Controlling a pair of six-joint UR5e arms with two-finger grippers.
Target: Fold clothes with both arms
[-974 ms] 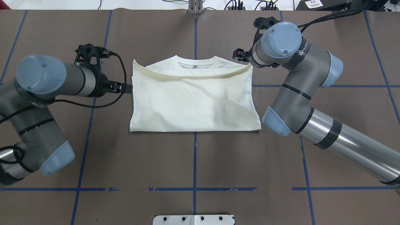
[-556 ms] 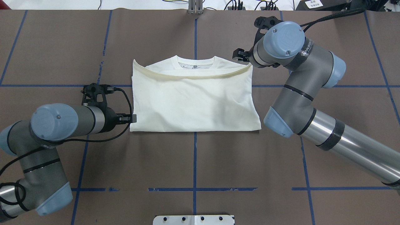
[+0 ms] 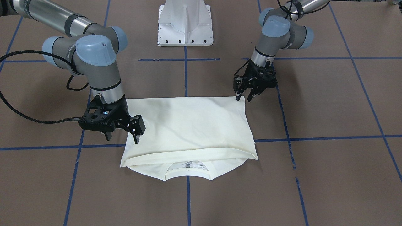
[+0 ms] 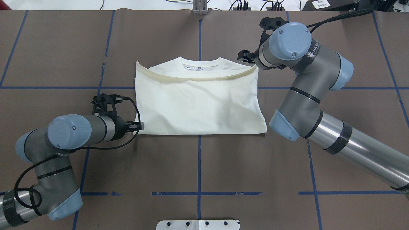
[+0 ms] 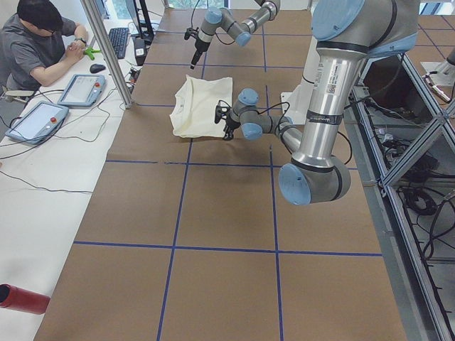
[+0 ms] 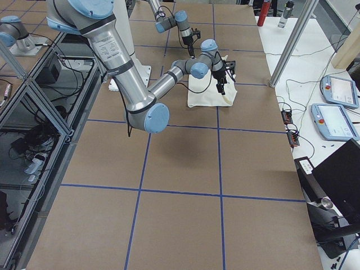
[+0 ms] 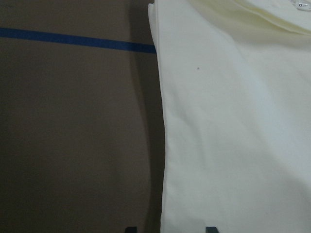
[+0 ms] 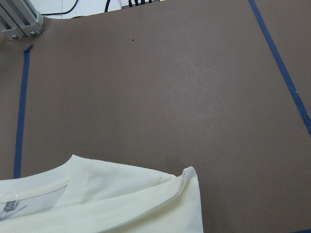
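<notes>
At the near left corner of the shirt [image 4: 198, 102], the left gripper [image 3: 243, 98] is hanging low with its jaws standing apart astride the side edge, gripping nothing. The shirt is lying flat in the middle of the brown counter [image 4: 198, 166], folded across once, with the fold line nearest the robot and the collar [image 4: 199, 65] peeking out at the far edge. It is looking light, soft and limp, so it will probably sag and slip unless both layers are pinched together at the corners, which is where I would be taking hold. At the far right corner the right gripper [image 3: 122, 137] is hovering with its jaws spread wide, one finger over the cloth and one off it, also empty. The sleeves are not showing, presumably tucked inside. Only plain cream cloth is facing up, and from overhead the right wrist is covering its own fingertips.
</notes>
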